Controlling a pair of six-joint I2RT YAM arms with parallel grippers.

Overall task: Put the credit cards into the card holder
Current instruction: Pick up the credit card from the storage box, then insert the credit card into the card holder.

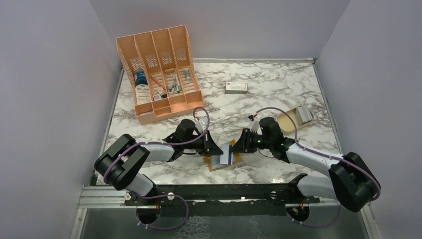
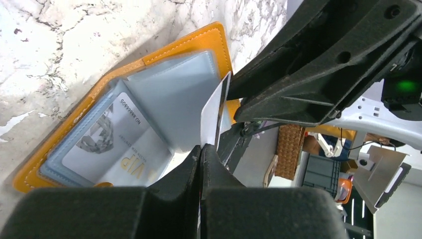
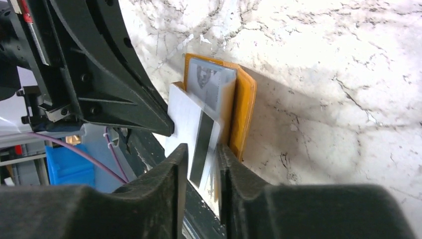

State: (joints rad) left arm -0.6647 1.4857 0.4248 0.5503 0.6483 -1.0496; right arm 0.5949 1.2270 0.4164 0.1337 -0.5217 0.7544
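The mustard-orange card holder (image 1: 215,165) lies open on the marble between my two grippers; it also shows in the left wrist view (image 2: 74,142) and the right wrist view (image 3: 245,107). One card marked VIP (image 2: 117,144) sits in its grey-blue pocket. My left gripper (image 1: 217,148) (image 2: 201,147) is shut on the edge of a second grey-white card (image 1: 228,154) (image 2: 213,112), which stands tilted over the holder. That card, with a dark stripe (image 3: 179,112), passes between the fingers of my right gripper (image 1: 236,147) (image 3: 203,149), whose jaws stand a little apart around it.
A large orange desk organiser (image 1: 159,69) stands at the back left. A white box with a red mark (image 1: 236,87) lies at the back centre. A tan oval dish (image 1: 291,121) with a grey card in it sits to the right, behind my right arm.
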